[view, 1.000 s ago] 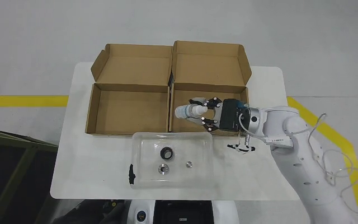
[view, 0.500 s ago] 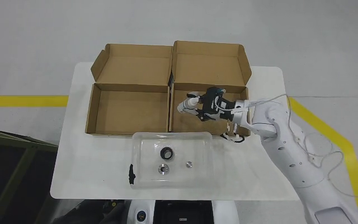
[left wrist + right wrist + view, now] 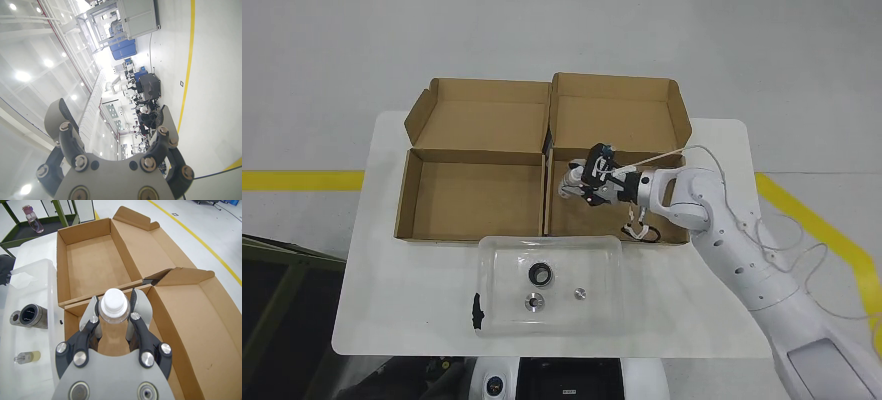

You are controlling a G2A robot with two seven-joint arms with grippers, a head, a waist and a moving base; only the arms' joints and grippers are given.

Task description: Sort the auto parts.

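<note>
My right gripper is shut on a small clear bottle with a white cap, held over the left side of the right cardboard box. The left cardboard box beside it holds nothing I can see. A clear plastic bin in front holds a metal bearing block, a round metal part and a small pin-like part. My left gripper is open, pointing up into the room.
Both boxes have their lids folded back toward the table's far edge. A black clip sits on the bin's left rim. Bare white table lies left and right of the bin. A green cart with a pink bottle stands off the table's near-left corner.
The right arm has carried the bottle left and farther over the right box. The bin's parts have not moved.
</note>
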